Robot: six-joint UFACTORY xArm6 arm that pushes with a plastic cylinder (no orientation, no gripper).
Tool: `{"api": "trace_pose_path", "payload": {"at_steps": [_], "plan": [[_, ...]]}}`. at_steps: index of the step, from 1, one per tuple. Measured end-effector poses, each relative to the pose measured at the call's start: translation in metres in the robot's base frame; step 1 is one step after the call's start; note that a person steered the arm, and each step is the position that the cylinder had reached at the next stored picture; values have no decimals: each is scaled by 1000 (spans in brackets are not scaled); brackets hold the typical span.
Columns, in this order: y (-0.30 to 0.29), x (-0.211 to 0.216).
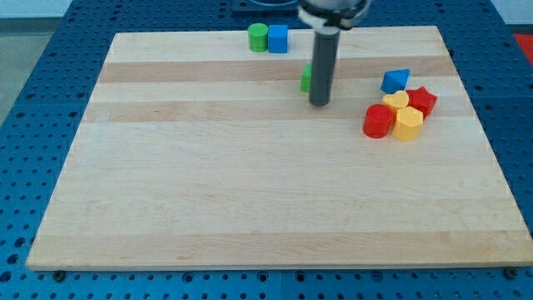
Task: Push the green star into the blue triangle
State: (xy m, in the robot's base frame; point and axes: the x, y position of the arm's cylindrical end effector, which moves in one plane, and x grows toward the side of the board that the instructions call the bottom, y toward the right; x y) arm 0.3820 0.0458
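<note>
My tip [320, 103] hides most of the green star [306, 78]; blue triangle [396, 81] well right.

A single camera looked down at a slant from beyond the view's bottom edge, far enough back to take in the whole worktop [250, 208].

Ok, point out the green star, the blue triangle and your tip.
green star [306, 78], camera view, its sliver showing left of the rod.
blue triangle [396, 80], camera view, its top face.
my tip [320, 103], camera view, the rod's very end.
</note>
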Motion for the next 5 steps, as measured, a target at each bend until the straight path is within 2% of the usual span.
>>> {"api": "trace_pose_path", "payload": {"at_steps": [1,2,3,5], "plan": [[-41,24],[-91,6],[-91,-29],[-4,-45]]}}
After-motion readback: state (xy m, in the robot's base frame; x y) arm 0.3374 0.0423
